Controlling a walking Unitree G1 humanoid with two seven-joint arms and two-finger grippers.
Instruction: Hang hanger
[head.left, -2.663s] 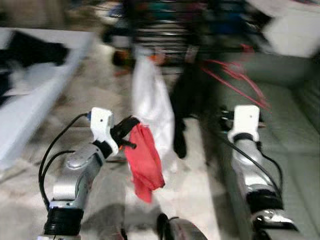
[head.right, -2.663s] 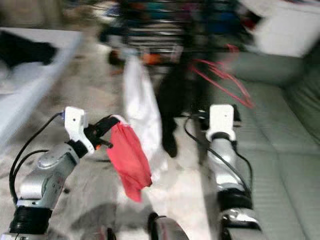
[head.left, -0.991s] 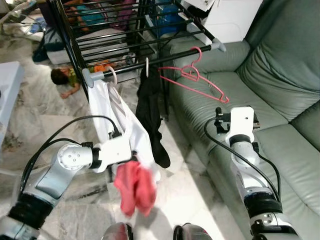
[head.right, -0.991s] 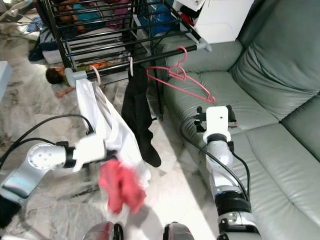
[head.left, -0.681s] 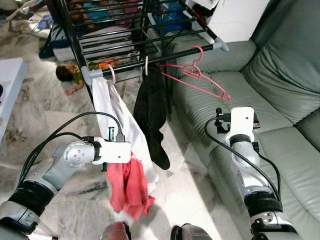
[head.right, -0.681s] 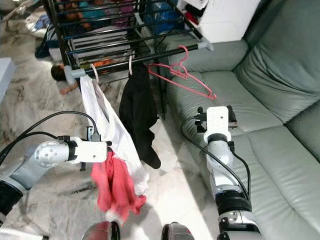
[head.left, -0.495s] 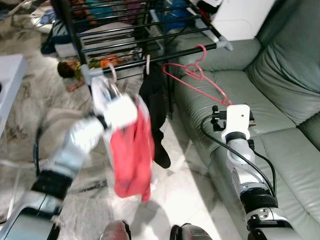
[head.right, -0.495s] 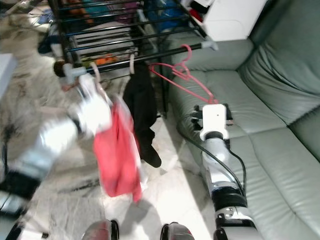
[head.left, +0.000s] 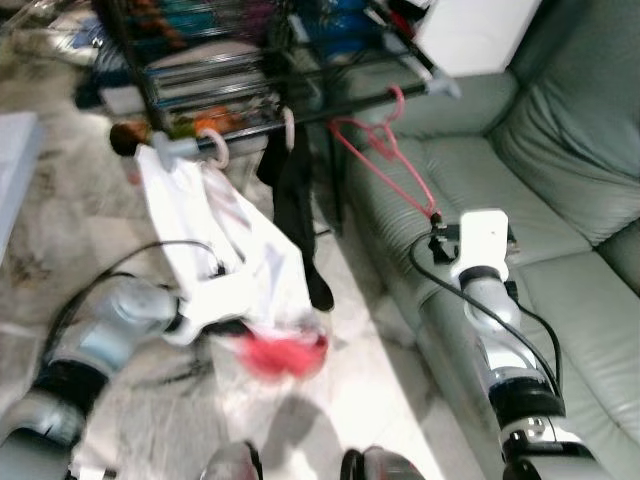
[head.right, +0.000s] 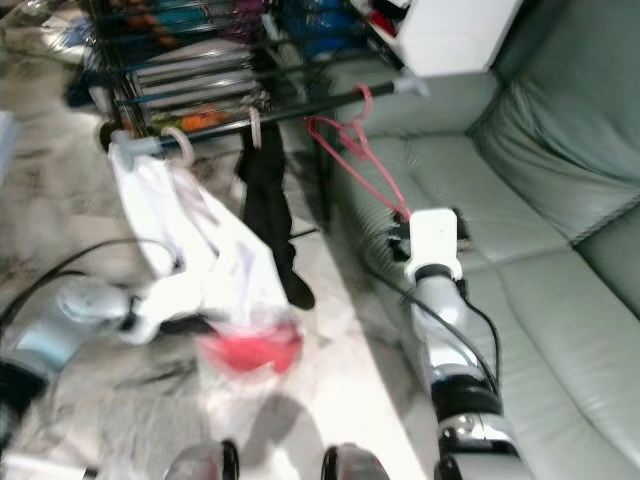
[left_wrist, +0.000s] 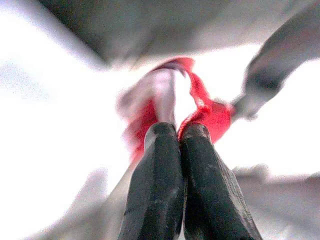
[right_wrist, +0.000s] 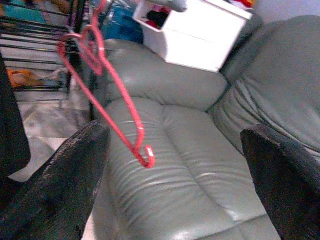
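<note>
My left gripper (left_wrist: 177, 131) is shut on a red cloth (left_wrist: 212, 114), which is blurred; a pale shape inside it cannot be made out. In the eye views the left gripper (head.left: 222, 326) is low, with the red cloth (head.left: 285, 352) bunched under a white garment (head.left: 215, 235). That garment hangs by a white hanger hook (head.left: 212, 147) on the black rack rail (head.left: 330, 110). A black garment (head.left: 297, 205) and pink hangers (head.left: 385, 150) hang further right. My right gripper (right_wrist: 172, 135) is open, beside the pink hangers (right_wrist: 100, 92).
A grey-green sofa (head.left: 560, 150) takes up the right side, close behind my right arm (head.left: 490, 300). The black drying rack (head.left: 200, 60) holds coloured clothes at the back. A white box (head.left: 470, 35) stands behind the sofa. The marble floor (head.left: 370, 380) and my feet (head.left: 365, 465) are below.
My left arm has moved slightly down and across, the red cloth with it. The view has shifted slightly. The right arm has stayed put.
</note>
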